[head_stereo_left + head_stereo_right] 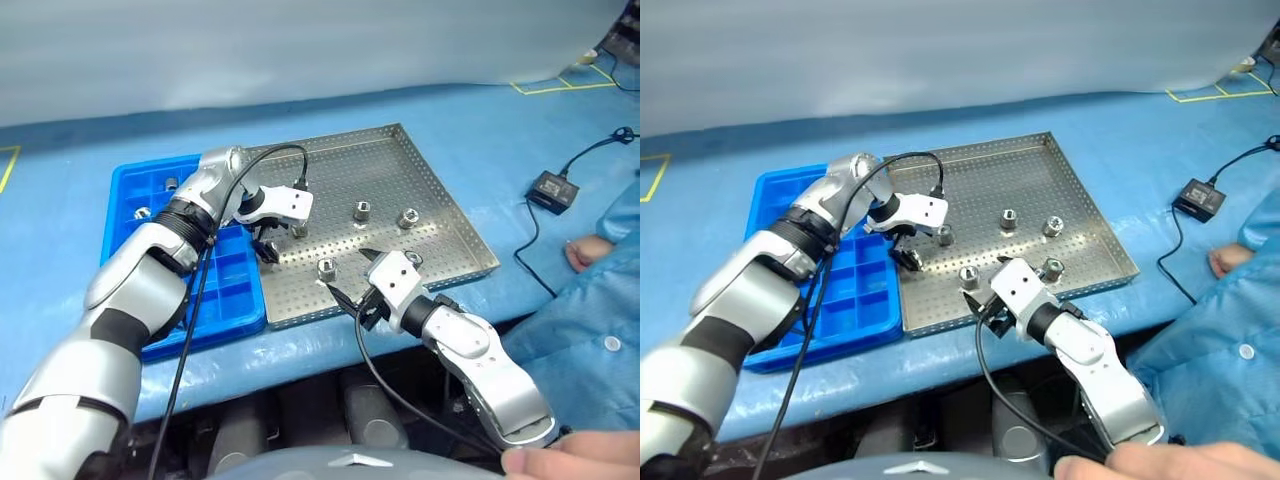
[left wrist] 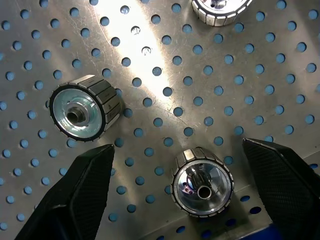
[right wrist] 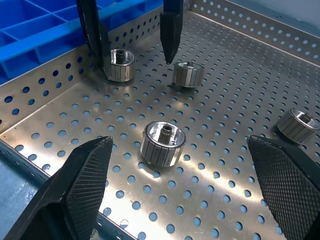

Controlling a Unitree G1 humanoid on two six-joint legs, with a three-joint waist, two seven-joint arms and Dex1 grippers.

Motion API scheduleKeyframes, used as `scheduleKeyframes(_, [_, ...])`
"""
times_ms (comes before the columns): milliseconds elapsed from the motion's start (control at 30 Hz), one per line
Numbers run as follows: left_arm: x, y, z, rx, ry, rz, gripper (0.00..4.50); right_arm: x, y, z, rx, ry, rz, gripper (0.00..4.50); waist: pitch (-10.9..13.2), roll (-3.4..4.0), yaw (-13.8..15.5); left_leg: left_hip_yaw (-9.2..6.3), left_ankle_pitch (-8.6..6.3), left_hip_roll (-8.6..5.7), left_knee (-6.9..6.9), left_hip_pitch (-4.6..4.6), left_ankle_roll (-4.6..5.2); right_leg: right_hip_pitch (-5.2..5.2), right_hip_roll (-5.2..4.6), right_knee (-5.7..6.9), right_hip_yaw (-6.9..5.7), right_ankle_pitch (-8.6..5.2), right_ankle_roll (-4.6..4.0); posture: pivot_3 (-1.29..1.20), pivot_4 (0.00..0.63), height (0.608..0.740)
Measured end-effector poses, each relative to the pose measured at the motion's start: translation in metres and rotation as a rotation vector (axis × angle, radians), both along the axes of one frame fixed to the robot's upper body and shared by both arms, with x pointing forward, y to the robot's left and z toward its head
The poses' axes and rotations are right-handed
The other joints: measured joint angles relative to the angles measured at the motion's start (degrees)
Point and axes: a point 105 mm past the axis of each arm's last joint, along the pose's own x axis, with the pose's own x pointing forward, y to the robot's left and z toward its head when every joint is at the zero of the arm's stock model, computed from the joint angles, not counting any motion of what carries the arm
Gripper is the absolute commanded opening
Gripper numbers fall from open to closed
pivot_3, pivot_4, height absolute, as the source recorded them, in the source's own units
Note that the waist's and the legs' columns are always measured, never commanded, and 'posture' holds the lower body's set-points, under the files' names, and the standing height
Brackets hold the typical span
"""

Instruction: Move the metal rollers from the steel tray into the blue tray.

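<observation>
Six rollers sit on the steel tray (image 1: 420, 175), all upright on the perforated floor. Left gripper (image 1: 268, 243) points down over the tray's near-left part, close to the wall by the blue tray (image 1: 228, 290), and its jaws are spread wide with nothing between the pads. From the left wrist, one roller (image 2: 202, 181) stands between the two black fingers (image 2: 75, 197), touching neither, and a second roller (image 2: 85, 111) lies just beside it. Right gripper (image 1: 352, 279) hovers at the tray's near rim, jaws wide open and empty too. From the right wrist, a roller (image 3: 162, 143) sits in the gap ahead of its fingers. Two more rollers (image 1: 362, 211) stand farther back, mid-tray. Over in the blue tray, a roller (image 1: 142, 212) rests in a far-left compartment. A person's hand (image 1: 575, 462) shows at the near right edge.
</observation>
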Motion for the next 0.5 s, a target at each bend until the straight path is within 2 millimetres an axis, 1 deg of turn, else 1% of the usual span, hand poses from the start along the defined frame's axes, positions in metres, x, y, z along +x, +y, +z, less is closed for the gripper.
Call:
scheduleKeyframes(100, [0.001, 0.008, -0.006, 0.065, -0.004, -0.01, 4.48, 0.0, 0.0, 0.0, 0.001, -0.002, -0.008, 4.5, 0.0, -0.01, -1.0, 0.01, -0.01, -0.02, 0.03, 0.01, 0.02, 0.01, -0.03, 0.0, 0.03, -0.02, 0.11, -0.41, 0.15, 0.74])
scheduleKeyframes(333, [0.004, 0.017, -0.004, 0.142, -0.022, -0.037, 4.48, 0.001, 0.0, 0.0, 0.004, -0.006, -0.013, 4.5, 0.0, -0.01, -2.63, 0.01, -0.02, -0.02, 0.02, 0.03, 0.03, 0.02, -0.04, 0.01, 0.06, 0.01, 0.2, -0.4, 0.15, 0.74])
scheduleKeyframes(433, [0.004, 0.019, -0.004, 0.169, -0.022, -0.057, 4.48, 0.001, 0.0, 0.0, 0.004, -0.008, -0.014, 4.5, 0.0, -0.01, -3.14, 0.01, -0.02, -0.02, 0.02, 0.03, 0.04, 0.02, -0.04, 0.02, 0.07, 0.13, 0.41, -0.4, 0.15, 0.74])
scheduleKeyframes(467, [0.004, 0.02, -0.005, 0.175, -0.022, -0.059, 4.12, 0.001, 0.001, 0.001, 0.006, -0.01, -0.015, 4.5, 0.0, -0.01, -3.28, 0.01, -0.02, -0.02, 0.02, 0.05, 0.04, 0.02, -0.04, 0.02, 0.07, 0.13, 0.42, -0.4, 0.15, 0.74])
scheduleKeyframes(500, [0.004, 0.02, -0.005, 0.18, -0.022, -0.06, 3.93, 0.001, 0.001, 0.002, 0.007, -0.013, -0.015, 4.5, 0.0, -0.01, -3.33, 0.01, -0.02, -0.02, 0.02, 0.05, 0.04, 0.02, -0.04, 0.03, 0.08, 0.13, 0.43, -0.4, 0.15, 0.74])
